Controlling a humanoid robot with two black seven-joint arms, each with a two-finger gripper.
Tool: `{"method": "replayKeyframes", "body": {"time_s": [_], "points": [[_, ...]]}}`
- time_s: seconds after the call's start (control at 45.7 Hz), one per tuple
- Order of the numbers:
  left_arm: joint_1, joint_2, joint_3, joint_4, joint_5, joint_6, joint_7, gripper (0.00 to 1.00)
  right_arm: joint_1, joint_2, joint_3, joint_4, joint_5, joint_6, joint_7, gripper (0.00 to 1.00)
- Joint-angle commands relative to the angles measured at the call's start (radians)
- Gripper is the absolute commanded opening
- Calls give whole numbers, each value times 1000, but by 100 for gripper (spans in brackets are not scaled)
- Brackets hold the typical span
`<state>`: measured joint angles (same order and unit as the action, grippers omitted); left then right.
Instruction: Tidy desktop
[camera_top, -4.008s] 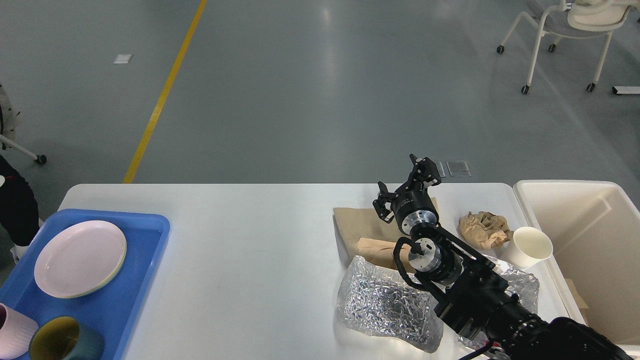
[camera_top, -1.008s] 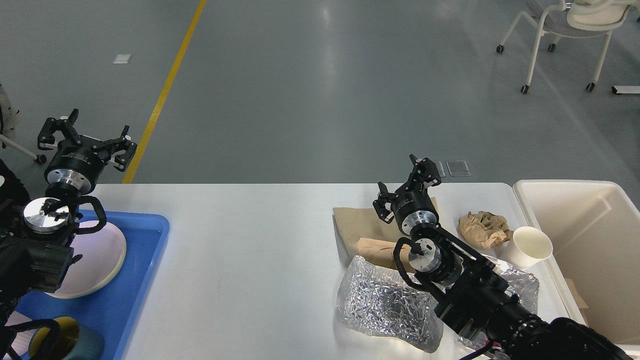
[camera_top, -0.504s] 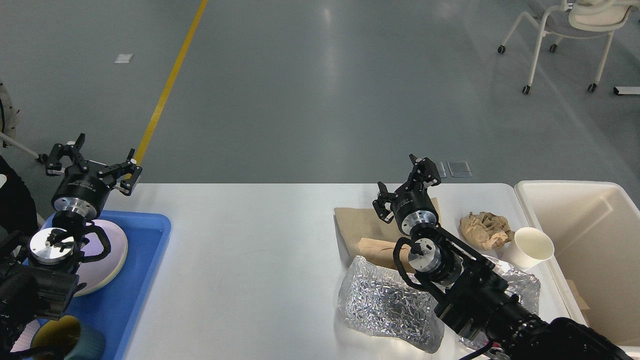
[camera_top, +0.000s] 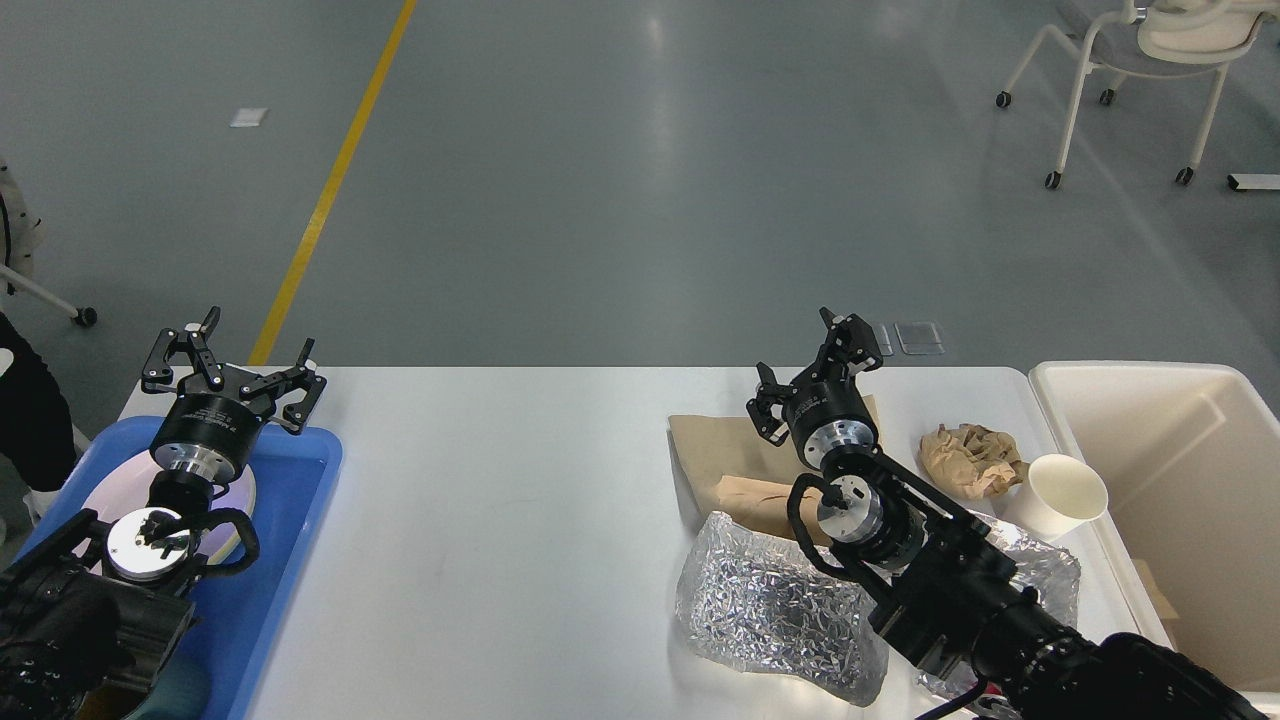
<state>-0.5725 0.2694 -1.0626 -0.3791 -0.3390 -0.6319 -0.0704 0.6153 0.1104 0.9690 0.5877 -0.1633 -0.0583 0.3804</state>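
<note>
Grey factory floor with a yellow line lies beyond the desktop (camera_top: 480, 480), the white tabletop that fills the lower view. At its left edge sits a blue tray (camera_top: 300, 520) holding a plate (camera_top: 240, 495), likely the spot for dishes. Near the right edge lie brown paper (camera_top: 715, 450), a crumpled wad (camera_top: 968, 455), foil (camera_top: 770, 610) and a paper cup (camera_top: 1063, 492), just beside the cream bin (camera_top: 1160, 480), presumably for rubbish. Left gripper (camera_top: 232, 368) and right gripper (camera_top: 818, 372) both hover spread wide, holding nothing.

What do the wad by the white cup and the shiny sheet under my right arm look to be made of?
The wad looks like brown kraft paper: matte tan, sharp crumpled folds. The shiny sheet looks like aluminium foil or a metallised film: silver, finely creased, glinting; which one cannot be told. The white cup looks like matte paper.
</note>
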Motion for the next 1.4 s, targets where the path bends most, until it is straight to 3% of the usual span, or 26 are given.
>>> {"method": "replayKeyframes", "body": {"time_s": [0.0,0.197,0.329,0.416,1.38], "points": [[0,4,0,0,0,0,-2,97,0,0,0,0,-1,0,0,100],[0,11,3,2,2,1,-17,97,0,0,-1,0,1,0,0,100],[2,2,4,2,2,-3,-110,97,0,0,0,0,-1,0,0,100],[3,-2,1,2,2,-5,-147,97,1,0,-1,-2,-1,0,0,100],[3,-2,0,2,2,-5,-149,97,1,0,0,0,-1,0,0,100]]}}
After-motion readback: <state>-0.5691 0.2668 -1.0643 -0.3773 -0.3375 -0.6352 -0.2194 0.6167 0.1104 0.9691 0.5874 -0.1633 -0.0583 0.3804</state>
